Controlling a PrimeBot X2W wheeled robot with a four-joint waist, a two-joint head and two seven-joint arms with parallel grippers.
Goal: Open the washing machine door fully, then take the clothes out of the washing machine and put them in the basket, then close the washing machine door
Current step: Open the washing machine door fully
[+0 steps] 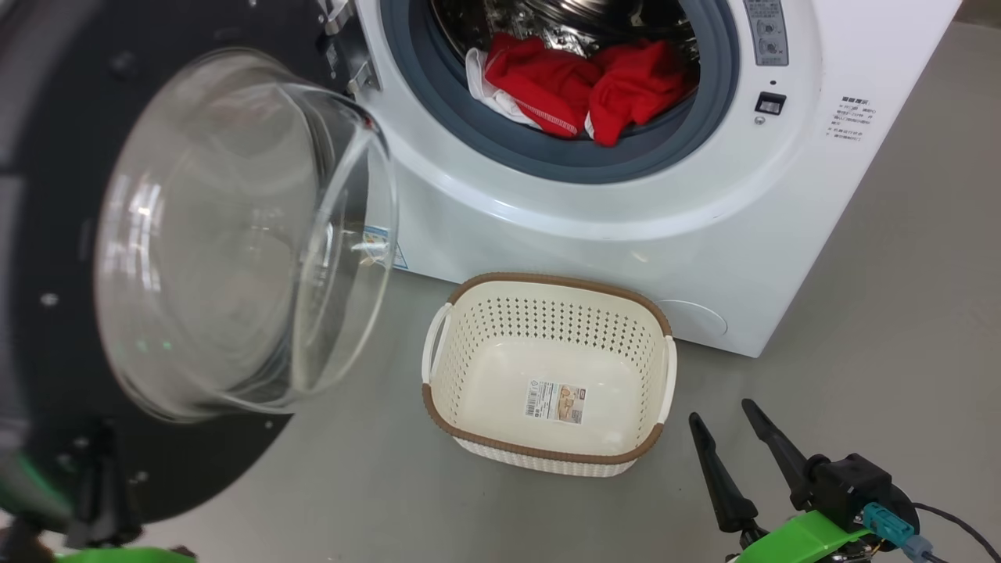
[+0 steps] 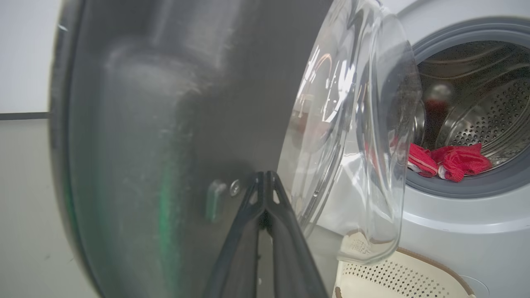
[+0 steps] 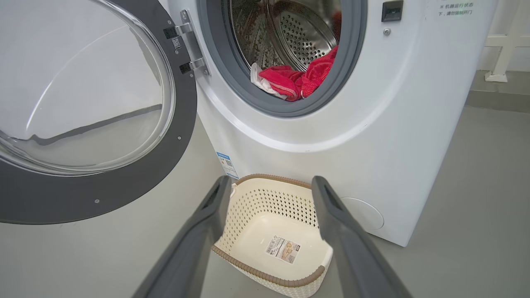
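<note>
The washing machine door point(image 1: 47, 234) stands swung out to the left, its glass bowl point(image 1: 235, 234) bulging toward the machine. In the left wrist view my left gripper point(image 2: 265, 176) is shut with nothing in it, its tips close up to the door's dark inner rim point(image 2: 165, 124). The red clothes point(image 1: 579, 86) lie at the front of the drum of the washing machine point(image 1: 547, 227). Just in front of the machine, the cream basket point(image 1: 547, 281) sits on the floor with only its label inside. My right gripper point(image 1: 723, 414) hangs open to the basket's right, pointing over it point(image 3: 271, 182).
Grey floor point(image 1: 899, 313) stretches to the machine's right and in front of the basket. The open door takes up the left side down to near floor level. A white frame point(image 3: 505, 41) stands at the far right behind the machine.
</note>
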